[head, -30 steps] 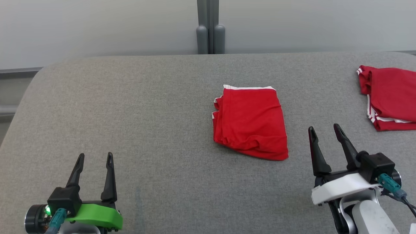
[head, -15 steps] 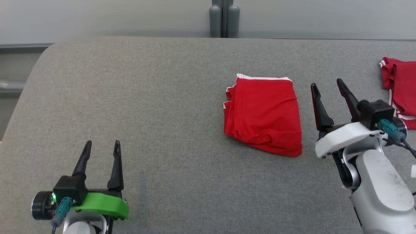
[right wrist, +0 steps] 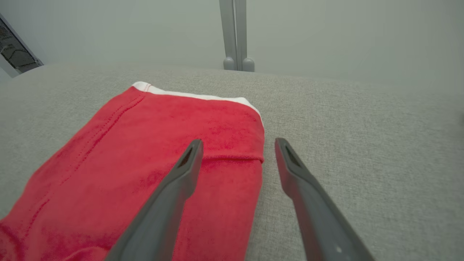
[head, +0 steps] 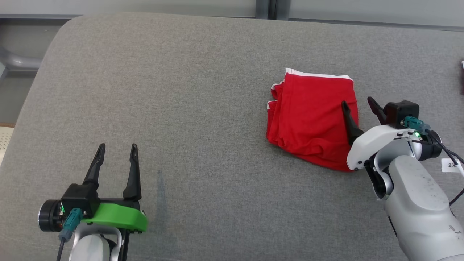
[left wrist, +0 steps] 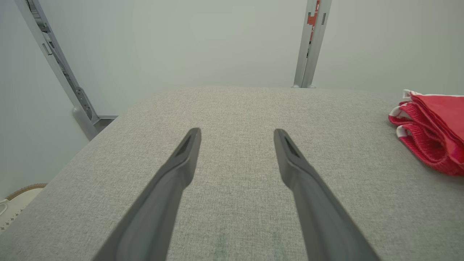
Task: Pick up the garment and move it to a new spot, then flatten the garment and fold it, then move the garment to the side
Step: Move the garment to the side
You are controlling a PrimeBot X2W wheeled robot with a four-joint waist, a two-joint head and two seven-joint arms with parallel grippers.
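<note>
Garment [head: 311, 116], red with white trim and folded, lies at 2 o'clock on the grey padded surface [head: 181, 90] in the head view, its slightly longer axis running 12 to 6. The right gripper [head: 356, 101] is at its 3 o'clock edge, fingers apart and empty. The left gripper [head: 118, 145], also spread, sits well apart at 8 o'clock.

Left wrist view: the garment [left wrist: 431, 130] shows at 3 o'clock, clear of the left gripper [left wrist: 236, 131].

Right wrist view: the garment's [right wrist: 163, 145] side edge runs between the right gripper's [right wrist: 238, 141] parted fingers, so that arm looks better placed.
</note>
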